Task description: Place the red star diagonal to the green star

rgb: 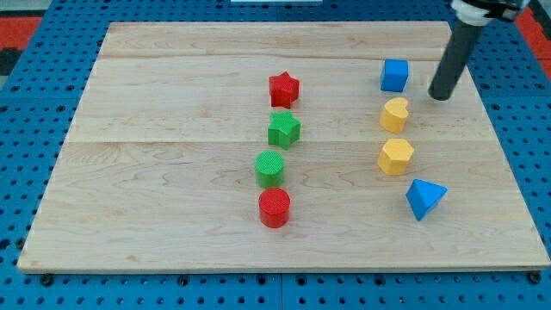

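Observation:
The red star (283,88) lies on the wooden board (155,172) just above the green star (283,129), the two nearly touching in one column near the board's middle. My tip (440,94) is at the view's upper right, well to the right of both stars, just right of the blue cube (394,75) and not touching any block.
A green cylinder (269,168) and a red cylinder (275,207) continue the column below the green star. On the right are a yellow heart (394,114), a yellow hexagon (395,156) and a blue triangular block (424,197). A blue pegboard surrounds the board.

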